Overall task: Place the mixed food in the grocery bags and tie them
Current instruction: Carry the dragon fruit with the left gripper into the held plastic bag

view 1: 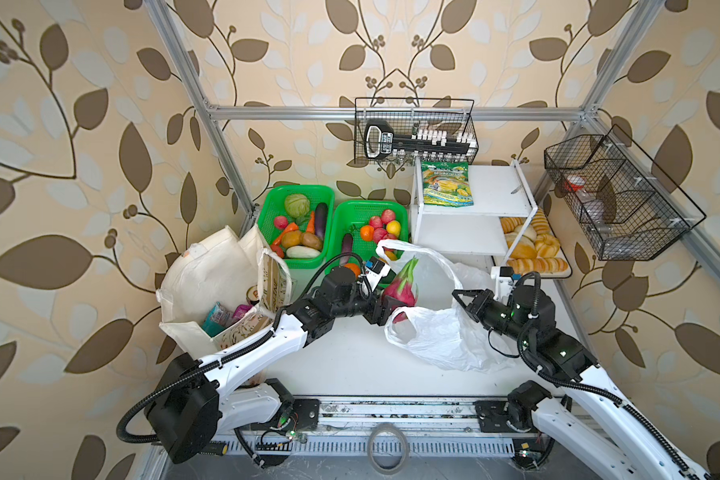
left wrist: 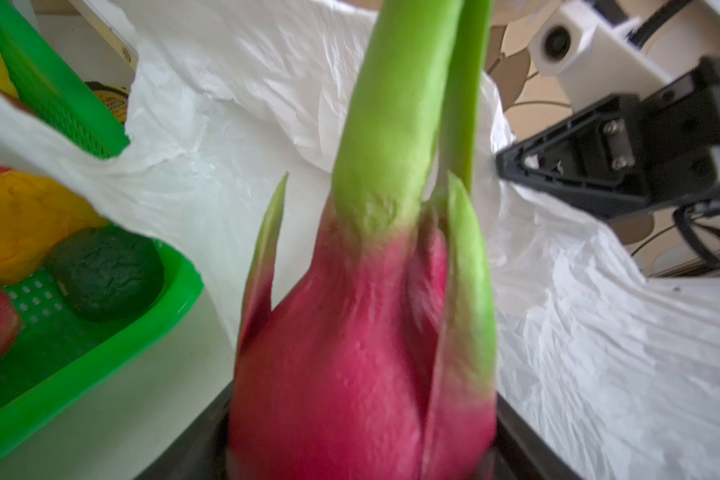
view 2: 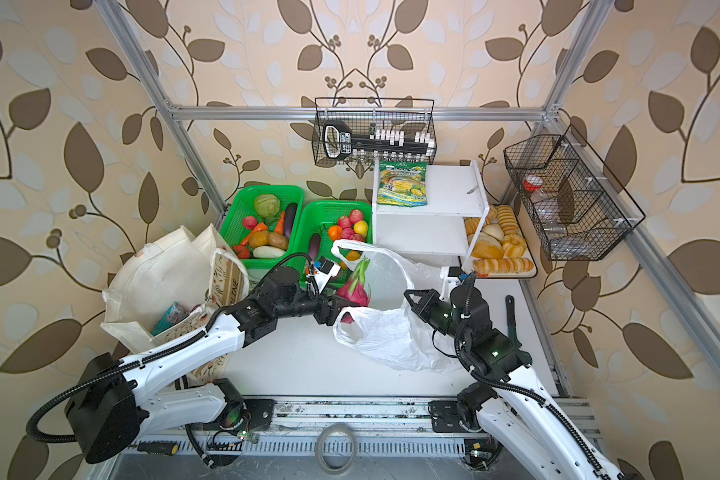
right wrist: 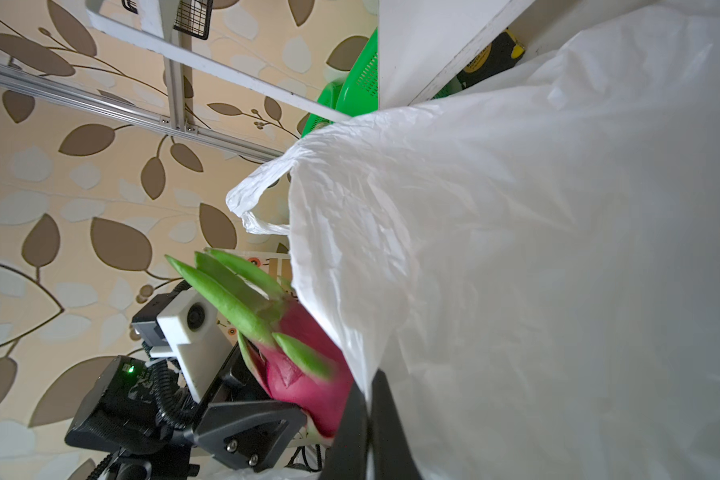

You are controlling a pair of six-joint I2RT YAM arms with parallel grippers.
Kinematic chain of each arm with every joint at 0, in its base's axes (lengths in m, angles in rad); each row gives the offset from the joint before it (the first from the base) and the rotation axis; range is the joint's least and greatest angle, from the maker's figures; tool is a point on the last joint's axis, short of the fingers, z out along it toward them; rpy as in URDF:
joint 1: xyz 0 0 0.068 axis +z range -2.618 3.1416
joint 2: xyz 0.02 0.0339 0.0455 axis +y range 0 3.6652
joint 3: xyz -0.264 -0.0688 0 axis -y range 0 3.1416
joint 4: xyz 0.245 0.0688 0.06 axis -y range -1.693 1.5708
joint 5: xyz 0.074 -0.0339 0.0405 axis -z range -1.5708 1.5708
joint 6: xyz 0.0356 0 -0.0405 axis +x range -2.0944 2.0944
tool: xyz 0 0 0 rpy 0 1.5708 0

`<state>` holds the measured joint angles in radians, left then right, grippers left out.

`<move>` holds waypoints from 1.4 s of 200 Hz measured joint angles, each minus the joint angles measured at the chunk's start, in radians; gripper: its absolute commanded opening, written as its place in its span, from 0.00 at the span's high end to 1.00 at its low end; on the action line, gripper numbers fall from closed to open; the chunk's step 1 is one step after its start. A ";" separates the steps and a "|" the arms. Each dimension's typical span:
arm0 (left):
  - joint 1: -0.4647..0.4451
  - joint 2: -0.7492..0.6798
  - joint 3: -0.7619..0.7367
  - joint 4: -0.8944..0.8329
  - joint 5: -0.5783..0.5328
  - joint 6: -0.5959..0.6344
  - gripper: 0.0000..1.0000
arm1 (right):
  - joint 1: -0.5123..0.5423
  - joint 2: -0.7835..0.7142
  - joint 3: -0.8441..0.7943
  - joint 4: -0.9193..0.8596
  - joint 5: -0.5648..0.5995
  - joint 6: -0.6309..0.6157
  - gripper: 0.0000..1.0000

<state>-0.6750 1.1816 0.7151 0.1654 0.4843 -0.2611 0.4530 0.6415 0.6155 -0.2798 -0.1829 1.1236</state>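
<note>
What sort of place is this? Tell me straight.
Probably a mock grocery corner set up as a robot test cell: a metal frame, green baskets of produce, bread loaves and two robot arms.

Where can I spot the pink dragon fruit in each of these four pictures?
In a top view: pink dragon fruit mid-picture, at the mouth of the white plastic bag.
In a top view: mid-picture too, at the same bag mouth.
Left wrist view: close up, filling the middle.
Right wrist view: between the bag's edge and a white camera, at.
Shared landmark: the white plastic bag, in all four.
</note>
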 measured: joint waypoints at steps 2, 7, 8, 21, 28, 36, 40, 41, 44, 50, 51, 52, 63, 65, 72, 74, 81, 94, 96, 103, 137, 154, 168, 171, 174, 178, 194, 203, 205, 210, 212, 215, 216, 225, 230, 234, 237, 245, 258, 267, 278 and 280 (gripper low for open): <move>0.000 0.003 0.000 0.010 0.003 -0.011 0.39 | 0.000 0.000 0.000 0.002 -0.002 0.002 1.00; 0.000 0.011 0.001 0.032 0.008 -0.023 0.39 | 0.000 0.000 -0.001 0.006 -0.003 0.004 1.00; -0.001 0.014 0.002 0.037 0.009 -0.031 0.39 | 0.000 0.000 -0.001 0.007 -0.004 0.005 1.00; -0.006 0.043 0.013 0.070 0.019 -0.061 0.39 | 0.000 -0.003 -0.008 0.024 -0.011 0.014 1.00; -0.008 0.059 0.021 0.080 0.028 -0.071 0.39 | 0.000 -0.006 -0.016 0.036 -0.016 0.020 1.00; -0.014 0.079 0.027 0.090 0.038 -0.082 0.39 | 0.000 -0.009 -0.026 0.045 -0.022 0.028 1.00; -0.017 0.087 0.029 0.093 0.041 -0.085 0.39 | -0.001 -0.010 -0.031 0.052 -0.024 0.033 1.00; -0.019 0.090 0.030 0.093 0.042 -0.085 0.39 | -0.001 -0.011 -0.032 0.054 -0.025 0.034 1.00; -0.021 0.095 0.030 0.093 0.045 -0.088 0.39 | -0.002 -0.011 -0.036 0.058 -0.028 0.037 1.00; -0.022 0.105 0.030 0.092 0.052 -0.090 0.39 | -0.003 -0.011 -0.041 0.063 -0.032 0.044 1.00; -0.024 0.106 0.030 0.092 0.054 -0.091 0.39 | -0.003 -0.011 -0.042 0.065 -0.033 0.047 1.00; -0.025 0.108 0.030 0.092 0.055 -0.092 0.39 | -0.003 -0.011 -0.043 0.066 -0.033 0.048 1.00; -0.030 0.125 0.030 0.089 0.063 -0.097 0.39 | -0.005 -0.013 -0.052 0.081 -0.039 0.063 1.00; -0.033 0.128 0.030 0.089 0.063 -0.099 0.38 | -0.005 -0.013 -0.054 0.084 -0.040 0.065 1.00; -0.039 0.137 0.030 0.089 0.064 -0.103 0.38 | -0.006 -0.013 -0.057 0.091 -0.042 0.075 1.00; -0.040 0.138 0.029 0.089 0.063 -0.103 0.38 | -0.006 -0.013 -0.058 0.095 -0.043 0.079 1.00; -0.042 0.141 0.027 0.091 0.062 -0.106 0.38 | -0.006 -0.013 -0.060 0.103 -0.044 0.089 1.00; -0.051 0.142 0.019 0.093 0.058 -0.108 0.37 | -0.009 -0.014 -0.062 0.116 -0.045 0.108 1.00; -0.053 0.142 0.018 0.092 0.058 -0.108 0.37 | -0.009 -0.014 -0.062 0.117 -0.045 0.110 1.00; -0.053 0.144 0.017 0.089 0.057 -0.109 0.37 | -0.010 -0.015 -0.062 0.125 -0.045 0.118 1.00; -0.072 0.192 0.017 0.044 0.053 -0.106 0.37 | -0.011 -0.019 -0.066 0.162 -0.046 0.154 1.00; -0.086 0.212 0.019 -0.012 0.032 -0.085 0.35 | -0.011 -0.019 -0.067 0.174 -0.045 0.160 1.00; -0.092 0.224 0.036 -0.069 0.023 -0.073 0.35 | -0.011 -0.019 -0.067 0.176 -0.045 0.159 1.00; -0.092 0.228 0.043 -0.084 0.023 -0.071 0.35 | -0.011 -0.019 -0.067 0.176 -0.045 0.159 1.00; -0.093 0.232 0.050 -0.095 0.022 -0.071 0.35 | -0.011 -0.019 -0.067 0.176 -0.045 0.159 1.00; -0.095 0.237 0.061 -0.107 0.019 -0.070 0.35 | -0.011 -0.019 -0.067 0.175 -0.046 0.159 1.00; -0.097 0.267 0.115 -0.140 0.011 -0.076 0.35 | -0.011 -0.019 -0.067 0.176 -0.046 0.159 1.00; -0.099 0.288 0.146 -0.143 0.009 -0.083 0.35 | -0.011 -0.019 -0.067 0.176 -0.046 0.159 1.00; -0.099 0.292 0.152 -0.144 0.007 -0.084 0.35 | -0.011 -0.019 -0.067 0.176 -0.046 0.159 1.00; -0.102 0.301 0.165 -0.145 0.005 -0.087 0.34 | -0.011 -0.019 -0.067 0.176 -0.046 0.159 1.00; -0.104 0.303 0.169 -0.145 0.003 -0.089 0.34 | -0.011 -0.019 -0.067 0.176 -0.046 0.159 1.00; -0.105 0.307 0.174 -0.145 -0.001 -0.090 0.34 | -0.011 -0.019 -0.067 0.176 -0.046 0.159 1.00; -0.105 0.308 0.175 -0.146 -0.002 -0.090 0.34 | -0.011 -0.019 -0.067 0.176 -0.046 0.159 1.00; -0.112 0.312 0.185 -0.151 -0.020 -0.097 0.33 | -0.011 -0.019 -0.067 0.176 -0.046 0.159 1.00; -0.119 0.314 0.193 -0.162 -0.033 -0.101 0.32 | -0.011 -0.020 -0.067 0.176 -0.046 0.159 1.00; -0.127 0.317 0.199 -0.171 -0.048 -0.106 0.32 | -0.011 -0.020 -0.067 0.177 -0.046 0.159 1.00; -0.132 0.319 0.204 -0.179 -0.057 -0.107 0.32 | -0.011 -0.020 -0.067 0.177 -0.046 0.159 1.00; -0.148 0.326 0.222 -0.203 -0.079 -0.113 0.32 | -0.011 -0.022 -0.067 0.178 -0.046 0.159 1.00; -0.171 0.341 0.253 -0.234 -0.117 -0.134 0.31 | -0.011 -0.026 -0.067 0.179 -0.046 0.163 1.00; -0.183 0.354 0.278 -0.257 -0.136 -0.153 0.30 | -0.011 -0.030 -0.067 0.180 -0.046 0.168 1.00; -0.192 0.371 0.308 -0.282 -0.154 -0.183 0.29 | -0.011 -0.038 -0.067 0.180 -0.044 0.175 1.00; -0.195 0.374 0.314 -0.285 -0.155 -0.188 0.29 | -0.011 -0.040 -0.067 0.180 -0.043 0.175 1.00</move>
<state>-0.8696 1.5558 1.0286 -0.1196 0.3294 -0.4488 0.4419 0.6014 0.5484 -0.0998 -0.2264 1.2987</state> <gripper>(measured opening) 0.778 0.047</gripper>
